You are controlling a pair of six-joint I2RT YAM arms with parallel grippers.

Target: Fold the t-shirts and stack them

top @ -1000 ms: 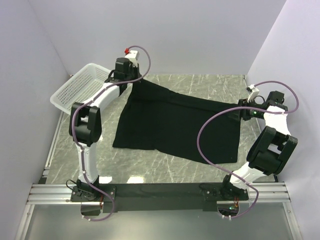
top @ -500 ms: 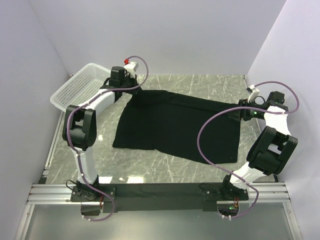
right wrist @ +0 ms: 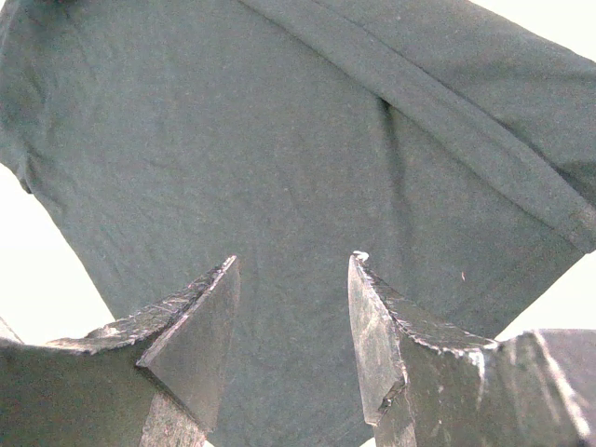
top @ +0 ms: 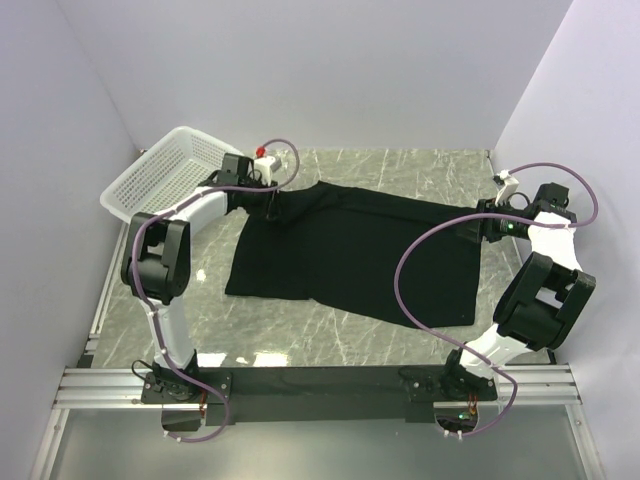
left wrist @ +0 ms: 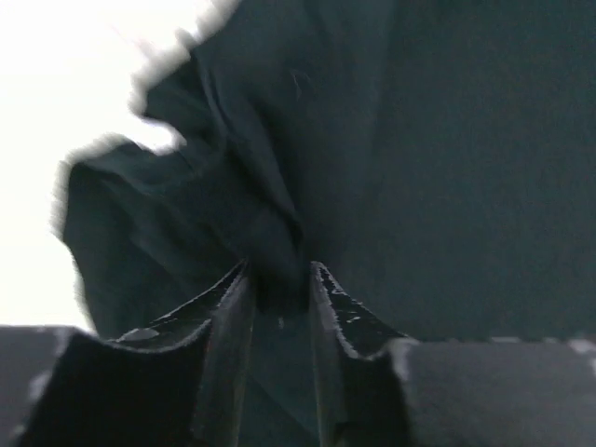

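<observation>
The marble table [top: 330,330] carries one black t-shirt [top: 370,250], spread mostly flat across its middle. The shirt's hem is toward the right, and its far-left part is rucked into a ridge. The white basket [top: 160,175] sits at the far-left corner, apart from the cloth.

My left end effector [top: 272,207] is down on that ridge. In the wrist view its fingers stand a little apart with a fold of cloth between them, but I cannot tell whether they are actually gripping it. My right end effector [top: 480,224] hovers over the shirt's right-edge side, fingers spread with nothing between them and smooth fabric and a hem band below.

I judge the step to be folding the shirt's far side and far-left part inward. To do it well, I'd let the left corner drop cleanly. I'd then draw the ridge inward over the body while the right pins its side, so no wrinkle gets folded in.
</observation>
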